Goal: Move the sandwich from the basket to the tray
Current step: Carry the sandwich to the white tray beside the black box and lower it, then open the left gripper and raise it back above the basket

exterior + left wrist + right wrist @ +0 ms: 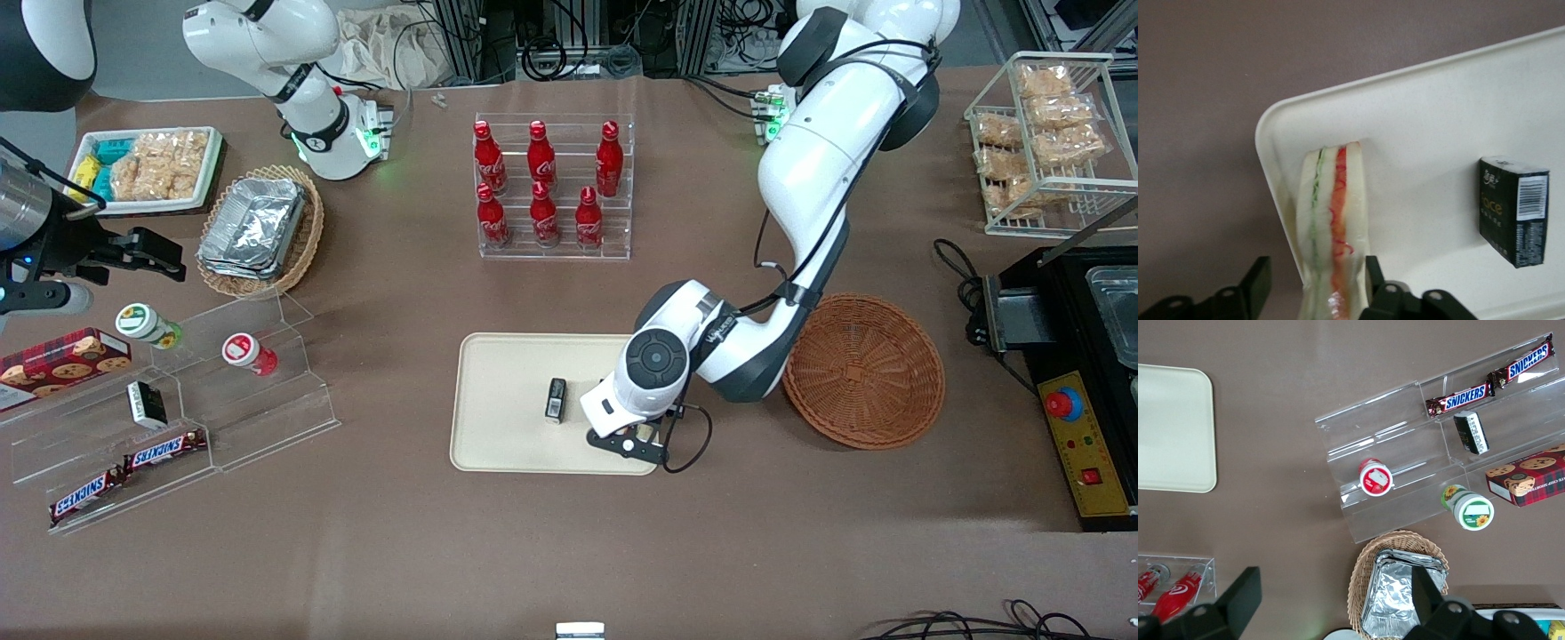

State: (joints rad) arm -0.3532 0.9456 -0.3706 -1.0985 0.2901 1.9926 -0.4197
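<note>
The sandwich (1331, 227), a white-bread wedge with green and orange-red layers, stands on edge on the cream tray (1425, 120) close to one rounded corner. My left gripper (1315, 273) straddles it with the fingers open: one finger (1258, 283) stands clear of the bread, the other (1371, 273) is right beside it. In the front view the gripper (633, 440) is low over the tray (507, 400) corner nearest the round reddish-brown basket (867, 369), and the hand hides the sandwich. The basket is empty.
A small black box (556, 399) stands on the tray near the gripper, also in the wrist view (1513, 210). A rack of red bottles (551, 187) stands farther from the camera. Acrylic shelves with snacks (178, 400) lie toward the parked arm's end.
</note>
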